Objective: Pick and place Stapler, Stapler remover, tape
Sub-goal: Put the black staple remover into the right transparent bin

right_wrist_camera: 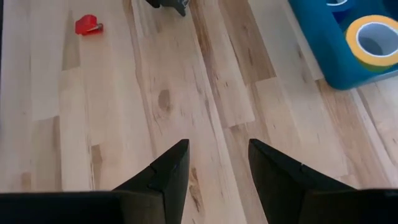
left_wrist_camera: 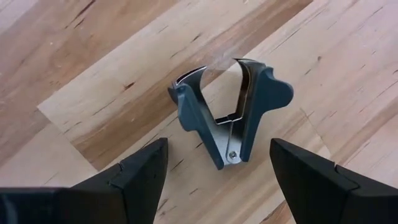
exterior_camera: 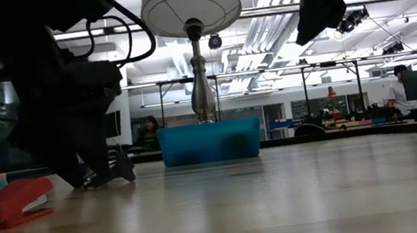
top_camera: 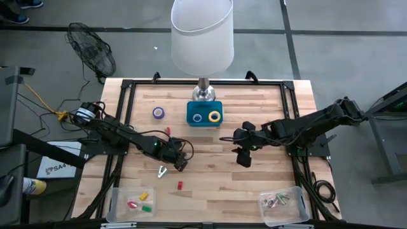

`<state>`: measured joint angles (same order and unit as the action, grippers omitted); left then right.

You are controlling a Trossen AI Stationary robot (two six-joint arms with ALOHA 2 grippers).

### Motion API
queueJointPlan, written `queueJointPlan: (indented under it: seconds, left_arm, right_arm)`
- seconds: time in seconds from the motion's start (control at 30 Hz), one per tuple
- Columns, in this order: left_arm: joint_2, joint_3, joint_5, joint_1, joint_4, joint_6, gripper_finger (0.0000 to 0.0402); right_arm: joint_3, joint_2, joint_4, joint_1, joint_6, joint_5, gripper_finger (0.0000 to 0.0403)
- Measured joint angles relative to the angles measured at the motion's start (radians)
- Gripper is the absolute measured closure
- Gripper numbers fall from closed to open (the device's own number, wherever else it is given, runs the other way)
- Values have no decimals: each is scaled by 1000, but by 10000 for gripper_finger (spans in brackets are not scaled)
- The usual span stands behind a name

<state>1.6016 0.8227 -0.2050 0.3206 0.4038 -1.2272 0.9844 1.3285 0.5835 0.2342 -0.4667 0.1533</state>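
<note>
The left gripper (left_wrist_camera: 217, 171) hangs low over the table (top_camera: 267, 184) with its jaws spread wide and nothing between them. The staple remover (left_wrist_camera: 229, 111) lies flat on the wood just ahead of the fingertips, claws pointing away and its hinge end toward the gripper.

The main risk is in the closing. The remover is sprung and wedge-shaped, so if the jaws pinch across the flared grey wings, it could squirt forward out of the grip or spin on the smooth table. It also sits slightly off the middle of the gap, nearer one finger. That finger would probably touch first and push it sideways before the other arrives. Coming down too shallow would only nip the thin hinge, and a hold like that would likely slip on the lift.

In the high view the left arm's cable loops close by the gripper, near a small red stapler (top_camera: 180, 185) and a pale clip (top_camera: 162, 171). A wide swing on the way out could knock either one.

The blue bin (top_camera: 205, 113) by the lamp base already holds a blue roll (top_camera: 197, 117) and a yellow roll (top_camera: 215, 116) of tape. A purple roll (top_camera: 158, 113) is on the table to the left of the bin.

The right gripper (right_wrist_camera: 214, 168) waits above bare wood right of centre, jaws part open and apparently empty, though only the tips show.
</note>
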Motion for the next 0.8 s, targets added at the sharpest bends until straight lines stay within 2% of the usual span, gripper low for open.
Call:
queueJointPlan:
  seconds: [0.3, 0.8]
  left_arm:
    - [18, 3, -25, 0, -6, 1, 136]
    - [51, 3, -11, -1, -34, 59, 246]
  right_arm:
    - [0, 0, 4, -21, 31, 1, 247]
    - [0, 0, 4, -25, 49, 4, 247]
